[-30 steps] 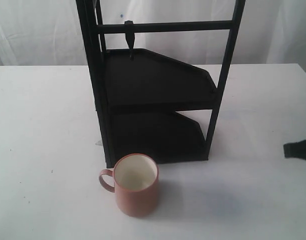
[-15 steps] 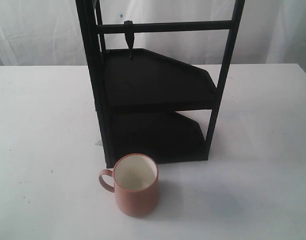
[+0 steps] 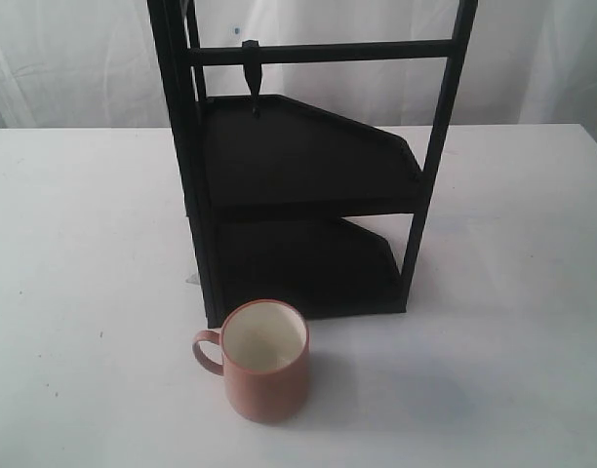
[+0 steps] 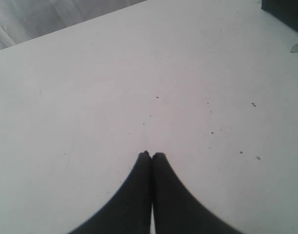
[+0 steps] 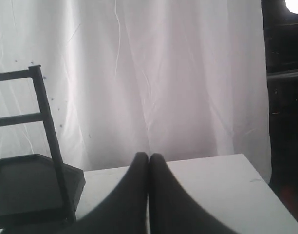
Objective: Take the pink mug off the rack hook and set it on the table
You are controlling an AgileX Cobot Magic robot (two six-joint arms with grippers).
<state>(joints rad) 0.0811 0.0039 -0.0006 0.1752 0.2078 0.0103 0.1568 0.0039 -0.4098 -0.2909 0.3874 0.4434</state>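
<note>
The pink mug (image 3: 265, 363) stands upright on the white table (image 3: 84, 244), just in front of the black rack (image 3: 308, 175), its handle to the left and its cream inside showing. The rack hook (image 3: 252, 78) hangs bare from the top crossbar. Neither gripper shows in the exterior view. My left gripper (image 4: 152, 155) is shut with nothing in it, over bare speckled table (image 4: 90, 97). My right gripper (image 5: 149, 156) is shut and holds nothing, raised beside the rack (image 5: 37, 185), with the table (image 5: 227, 185) below.
A white curtain (image 3: 74, 58) hangs behind the table. The rack's two slanted shelves (image 3: 308, 156) hold nothing. A dark area (image 5: 285, 97) lies past the curtain's edge in the right wrist view.
A dark gripper part at the right edge of the exterior view two seconds ago has moved out of view. The mug has not moved.
</note>
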